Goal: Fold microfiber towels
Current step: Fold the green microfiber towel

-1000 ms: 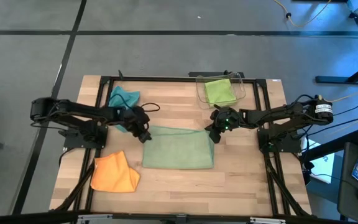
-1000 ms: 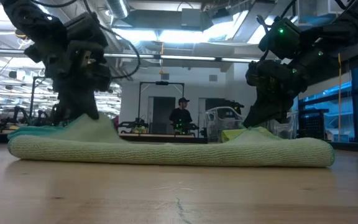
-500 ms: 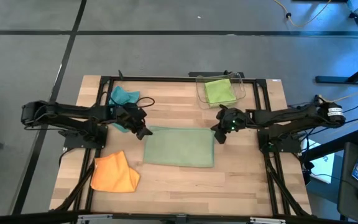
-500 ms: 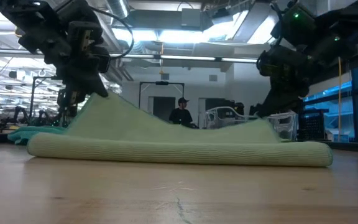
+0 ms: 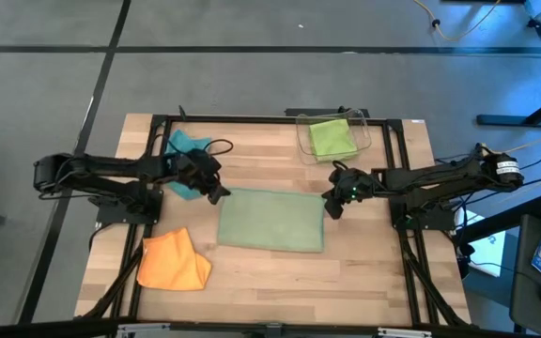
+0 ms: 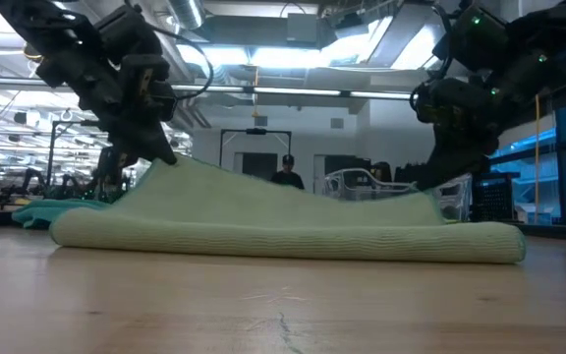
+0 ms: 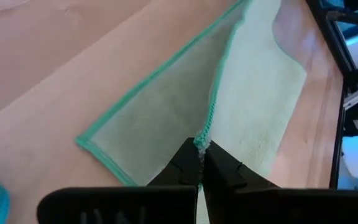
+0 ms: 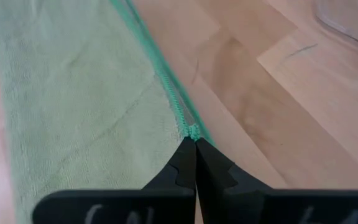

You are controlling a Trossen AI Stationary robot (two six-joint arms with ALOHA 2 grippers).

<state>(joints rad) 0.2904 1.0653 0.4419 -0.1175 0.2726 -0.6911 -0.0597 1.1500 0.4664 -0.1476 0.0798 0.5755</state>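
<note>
The pale sage towel (image 5: 270, 221) lies folded in the table's middle, its near fold (image 6: 283, 241) on the wood. My left gripper (image 5: 216, 194) is shut on its far left corner. My right gripper (image 5: 330, 207) is shut on its far right corner. The far edge (image 6: 293, 192) is raised between them. The teal towel (image 5: 184, 148) lies crumpled at the far left, behind my left gripper. The orange towel (image 5: 174, 262) lies at the near left. The lime green towel (image 5: 332, 138) lies in the clear bin (image 5: 364, 127). My left gripper pinches the sage towel's far left corner (image 7: 199, 142) at its teal-stitched hem between its two fingers, slanting down from the table's left. The corner is lifted off the table and the cloth slopes down from it to the near fold. One layer or several, I cannot tell. My right gripper pinches the sage towel's far right corner (image 8: 192, 130) at the teal hem between its two fingers, slanting down from the table's right. The corner is held a little above the wood, lower than the left one. The cloth slopes down from it to the near fold.
The clear bin stands at the far edge, right of centre, close behind my right gripper. Black frame rails (image 5: 148, 188) run along the table's left and right sides. Bare wood (image 5: 280, 282) lies near of the sage towel. A person (image 6: 285, 177) stands far off in the room.
Both grippers have risen, the left going a little toward the table's far edge and the right a little to the right, both still shut on the sage towel's far corners. The far edge, which lay almost flat, is now lifted and stretched between them. The near fold has stayed on the table.
</note>
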